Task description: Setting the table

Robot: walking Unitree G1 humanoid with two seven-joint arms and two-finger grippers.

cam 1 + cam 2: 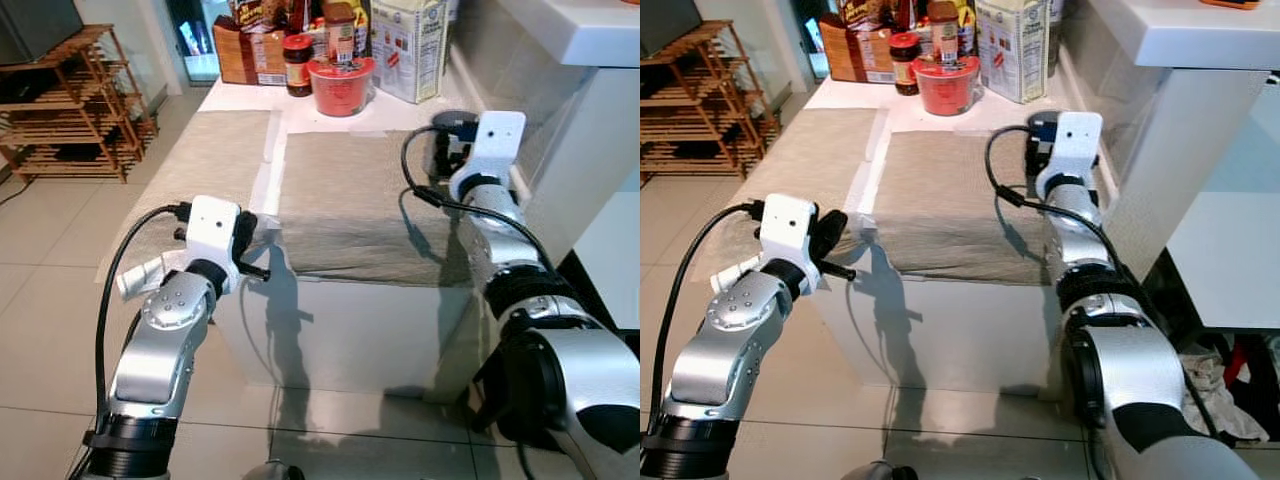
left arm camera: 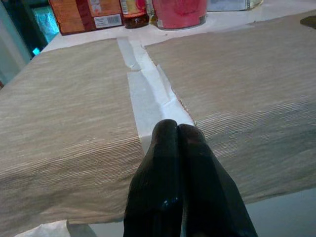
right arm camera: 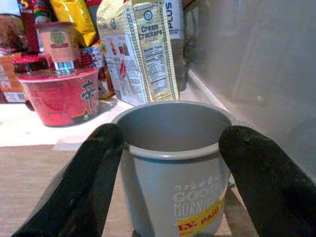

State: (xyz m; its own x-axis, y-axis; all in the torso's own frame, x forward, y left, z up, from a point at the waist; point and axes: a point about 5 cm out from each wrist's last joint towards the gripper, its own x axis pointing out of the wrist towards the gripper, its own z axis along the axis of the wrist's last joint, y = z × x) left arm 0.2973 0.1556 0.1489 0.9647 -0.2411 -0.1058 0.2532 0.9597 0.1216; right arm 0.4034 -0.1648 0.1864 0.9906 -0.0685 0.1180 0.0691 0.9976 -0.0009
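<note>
A grey cup (image 3: 173,197) stands upright at the right edge of the right beige placemat (image 1: 350,190), close to the wall. My right gripper (image 3: 170,138) is open, one black finger on each side of the cup near its rim. A second beige placemat (image 1: 210,150) lies to the left, with a white strip of table (image 2: 143,94) between the two. My left gripper (image 2: 177,131) is shut and holds nothing; it hovers at the table's front edge, over the gap between the mats.
At the back of the table stand a red noodle bowl (image 1: 340,85), a cream crackers box (image 1: 408,45), a jar (image 1: 297,65) and other packets. A white counter (image 1: 600,30) rises on the right. A wooden rack (image 1: 70,100) stands far left on the tiled floor.
</note>
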